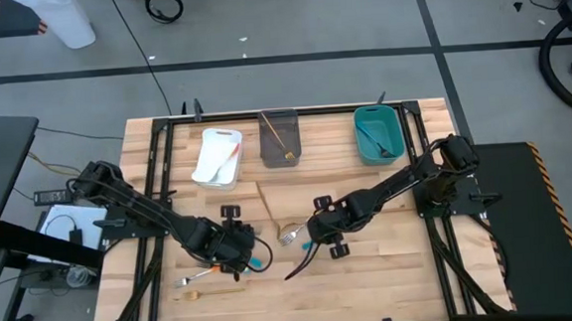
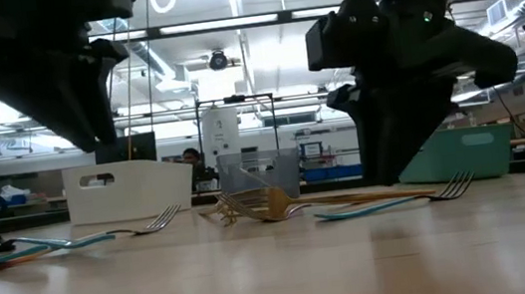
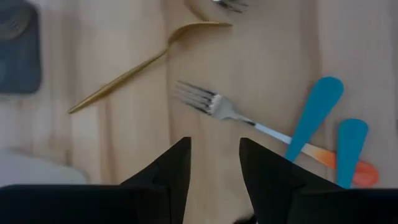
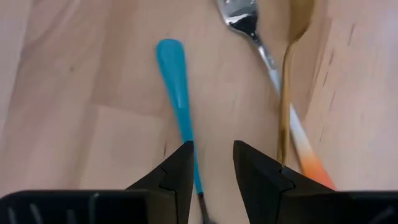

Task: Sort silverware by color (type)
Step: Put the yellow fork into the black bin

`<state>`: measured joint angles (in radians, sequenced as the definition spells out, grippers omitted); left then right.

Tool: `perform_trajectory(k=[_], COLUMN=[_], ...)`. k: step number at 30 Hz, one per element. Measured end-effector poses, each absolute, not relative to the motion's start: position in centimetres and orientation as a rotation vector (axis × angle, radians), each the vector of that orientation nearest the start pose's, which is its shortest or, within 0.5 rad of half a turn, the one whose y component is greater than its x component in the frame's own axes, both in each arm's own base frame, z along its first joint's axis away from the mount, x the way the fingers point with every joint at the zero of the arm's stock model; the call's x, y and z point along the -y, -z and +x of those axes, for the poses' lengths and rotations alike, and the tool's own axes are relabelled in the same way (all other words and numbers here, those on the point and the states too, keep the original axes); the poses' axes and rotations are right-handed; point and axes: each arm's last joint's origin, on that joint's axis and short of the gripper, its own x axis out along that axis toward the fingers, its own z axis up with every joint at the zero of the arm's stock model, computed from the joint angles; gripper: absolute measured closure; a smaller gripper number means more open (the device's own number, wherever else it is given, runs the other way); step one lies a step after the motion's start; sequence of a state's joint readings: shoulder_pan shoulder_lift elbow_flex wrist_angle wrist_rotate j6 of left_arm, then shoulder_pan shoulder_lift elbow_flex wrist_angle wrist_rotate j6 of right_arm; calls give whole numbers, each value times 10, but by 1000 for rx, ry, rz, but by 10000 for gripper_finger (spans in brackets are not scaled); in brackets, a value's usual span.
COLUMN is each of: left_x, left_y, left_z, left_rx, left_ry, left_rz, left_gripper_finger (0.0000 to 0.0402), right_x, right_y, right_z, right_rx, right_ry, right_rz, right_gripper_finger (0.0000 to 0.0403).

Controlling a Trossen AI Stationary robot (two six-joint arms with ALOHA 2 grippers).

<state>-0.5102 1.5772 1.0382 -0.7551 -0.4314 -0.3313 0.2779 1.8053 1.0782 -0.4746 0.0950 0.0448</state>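
Observation:
Silverware lies loose on the wooden table. My left gripper (image 1: 234, 245) (image 3: 214, 155) is open, low over the boards. Just beyond its fingertips lie an orange-handled fork with a silver head (image 3: 239, 118), two blue handles (image 3: 317, 115) and a gold utensil (image 3: 143, 62). My right gripper (image 1: 320, 228) (image 4: 211, 163) is open too. A blue-handled utensil (image 4: 177, 81) lies flat, and its slim part runs into the gap between the fingers. Beside it lie a silver fork head on an orange handle (image 4: 273, 68) and a gold piece (image 4: 287, 93). More forks (image 1: 196, 278) and a gold piece (image 1: 210, 293) lie near the table's near left.
Three bins stand along the far edge: white (image 1: 217, 157), grey (image 1: 279, 138) holding a gold utensil, and teal (image 1: 377, 133) holding a blue one. A fork (image 1: 289, 235) lies between the two grippers. The low view shows forks (image 2: 152, 224) flat on the boards, with a person far behind.

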Motion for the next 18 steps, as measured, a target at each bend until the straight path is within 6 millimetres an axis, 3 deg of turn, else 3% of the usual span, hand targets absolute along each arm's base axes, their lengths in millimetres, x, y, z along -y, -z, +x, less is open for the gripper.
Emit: perform_trajectory(k=[8,18], left_x=[123,104], left_y=[-196,-192], left_z=[260,241], left_rx=[-1125,-1069], left_ry=[-80,-91], left_rz=[340,307], left_gripper_finger=[256,256], right_x=[-82,-70], right_y=[-156,-155], right_z=[328,341], right_rx=[-1217,-1124], right_ry=[-73,-56], right_rz=[-191,-236], right_gripper_finger=[280,281])
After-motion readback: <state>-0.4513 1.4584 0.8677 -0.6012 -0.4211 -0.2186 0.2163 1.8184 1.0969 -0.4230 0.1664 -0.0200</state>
